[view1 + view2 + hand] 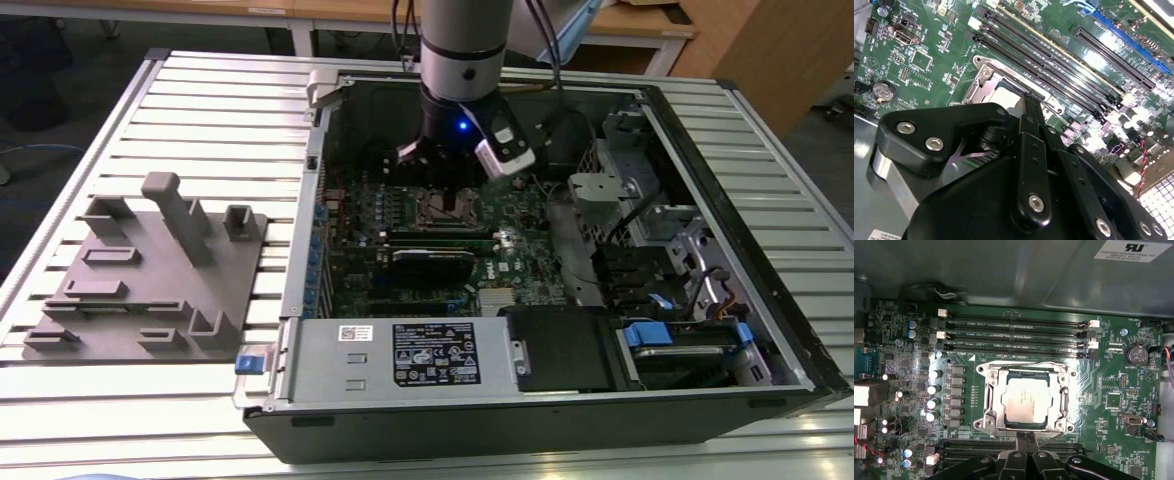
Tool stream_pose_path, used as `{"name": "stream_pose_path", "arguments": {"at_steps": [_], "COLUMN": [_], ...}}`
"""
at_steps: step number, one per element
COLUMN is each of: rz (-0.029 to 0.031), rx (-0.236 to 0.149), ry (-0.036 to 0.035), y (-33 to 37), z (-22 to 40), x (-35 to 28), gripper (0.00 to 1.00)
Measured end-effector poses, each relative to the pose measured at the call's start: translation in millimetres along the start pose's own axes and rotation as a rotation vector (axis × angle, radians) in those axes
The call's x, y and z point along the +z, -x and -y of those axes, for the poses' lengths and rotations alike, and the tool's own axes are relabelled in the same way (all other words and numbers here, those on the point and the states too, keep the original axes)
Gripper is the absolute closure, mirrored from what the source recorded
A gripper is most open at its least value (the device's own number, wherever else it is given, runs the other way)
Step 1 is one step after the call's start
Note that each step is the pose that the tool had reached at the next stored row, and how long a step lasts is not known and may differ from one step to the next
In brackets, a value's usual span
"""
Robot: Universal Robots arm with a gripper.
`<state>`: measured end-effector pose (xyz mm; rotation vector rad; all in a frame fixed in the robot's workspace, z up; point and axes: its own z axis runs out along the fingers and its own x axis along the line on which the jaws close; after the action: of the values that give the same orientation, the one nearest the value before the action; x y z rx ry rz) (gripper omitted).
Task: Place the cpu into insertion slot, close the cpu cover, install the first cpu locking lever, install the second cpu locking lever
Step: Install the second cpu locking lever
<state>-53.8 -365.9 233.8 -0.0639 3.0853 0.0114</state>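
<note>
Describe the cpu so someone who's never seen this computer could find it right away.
Look inside the open computer case at the green motherboard. Beside the long black memory slots sits a square socket under a silver metal frame, the cpu cover. The cpu is the flat, pale silver square showing through that frame's window.

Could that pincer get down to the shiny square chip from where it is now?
Probably yes: the pincer hangs right at the edge of the cpu, which sits in the insertion slot framed by the cpu cover, nothing lying between.
</note>
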Motion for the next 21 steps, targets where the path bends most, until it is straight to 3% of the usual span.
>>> {"name": "stream_pose_path", "arguments": {"at_steps": [9, 21], "rz": [0.0001, 0.0029], "rx": [0.000, 0.000], "ry": [0.0000, -0.0003], "y": [-0.6, -6.8], "z": [3.6, 8.5], "x": [0.0, -0.5], "gripper": [0.89, 0.89]}}
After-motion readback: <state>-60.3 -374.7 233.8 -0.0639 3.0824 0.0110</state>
